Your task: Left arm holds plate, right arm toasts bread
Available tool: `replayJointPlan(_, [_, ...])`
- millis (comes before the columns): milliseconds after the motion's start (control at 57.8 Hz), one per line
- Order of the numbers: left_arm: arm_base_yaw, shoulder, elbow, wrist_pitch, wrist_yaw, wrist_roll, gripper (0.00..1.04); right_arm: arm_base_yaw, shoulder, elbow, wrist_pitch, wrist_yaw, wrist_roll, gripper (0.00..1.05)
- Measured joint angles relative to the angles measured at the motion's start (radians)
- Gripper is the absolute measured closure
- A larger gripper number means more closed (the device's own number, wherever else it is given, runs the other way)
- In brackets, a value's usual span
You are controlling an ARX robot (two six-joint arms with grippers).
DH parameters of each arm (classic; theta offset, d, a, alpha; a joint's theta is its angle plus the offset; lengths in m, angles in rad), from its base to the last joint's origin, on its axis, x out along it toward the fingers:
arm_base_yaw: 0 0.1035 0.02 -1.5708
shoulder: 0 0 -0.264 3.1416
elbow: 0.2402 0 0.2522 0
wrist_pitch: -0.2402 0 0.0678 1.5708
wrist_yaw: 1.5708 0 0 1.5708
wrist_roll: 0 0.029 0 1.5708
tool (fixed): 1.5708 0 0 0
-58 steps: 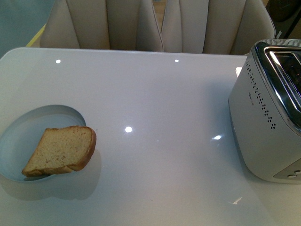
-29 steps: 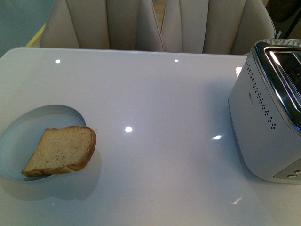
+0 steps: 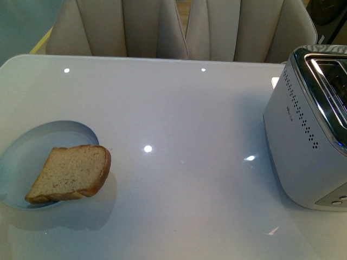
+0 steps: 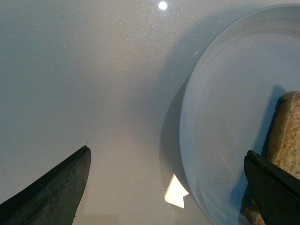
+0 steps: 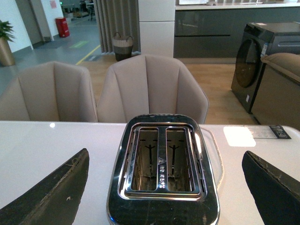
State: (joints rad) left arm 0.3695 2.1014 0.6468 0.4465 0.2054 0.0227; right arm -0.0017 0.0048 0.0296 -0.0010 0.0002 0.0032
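Observation:
A slice of brown bread [image 3: 70, 173] lies on the pale blue-white plate [image 3: 32, 146] at the table's left, overhanging its right rim. Neither arm shows in the front view. In the left wrist view the left gripper [image 4: 171, 187] is open above the table, its jaws spread across the plate's rim [image 4: 187, 140], one jaw over bare table, the other over the bread's edge [image 4: 286, 136]. In the right wrist view the right gripper [image 5: 166, 187] is open and empty, above the silver toaster [image 5: 161, 178] with its two empty slots.
The toaster [image 3: 309, 130] stands at the table's right edge. Beige chairs [image 3: 184, 27] line the far side of the white table [image 3: 179, 119]. A small white reflection shows beside the plate's rim. A washing machine [image 5: 267, 61] stands in the room beyond.

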Motion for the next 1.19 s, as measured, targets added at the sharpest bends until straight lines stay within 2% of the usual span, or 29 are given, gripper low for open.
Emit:
replayJointPlan(484, [-0.074, 0.193, 0.144, -0.023, -0.026, -0.006, 0.07, 0.000, 0.000, 0.000, 0.000, 0.000, 0.000, 0.09])
replayJointPlan(761, [-0.084, 0.211, 0.159, -0.013, -0.026, -0.020, 0.07, 0.000, 0.000, 0.000, 0.000, 0.000, 0.000, 0.09])
replayJointPlan(813, [-0.084, 0.211, 0.160, -0.013, -0.025, -0.024, 0.13, 0.000, 0.000, 0.000, 0.000, 0.000, 0.000, 0.09])
replayJointPlan(1021, [-0.079, 0.212, 0.162, -0.024, -0.002, -0.061, 0.44, 0.000, 0.000, 0.000, 0.000, 0.000, 0.000, 0.09])
replayJointPlan(1194, [-0.074, 0.216, 0.170, -0.051, 0.028, -0.099, 0.84, 0.000, 0.000, 0.000, 0.000, 0.000, 0.000, 0.09])
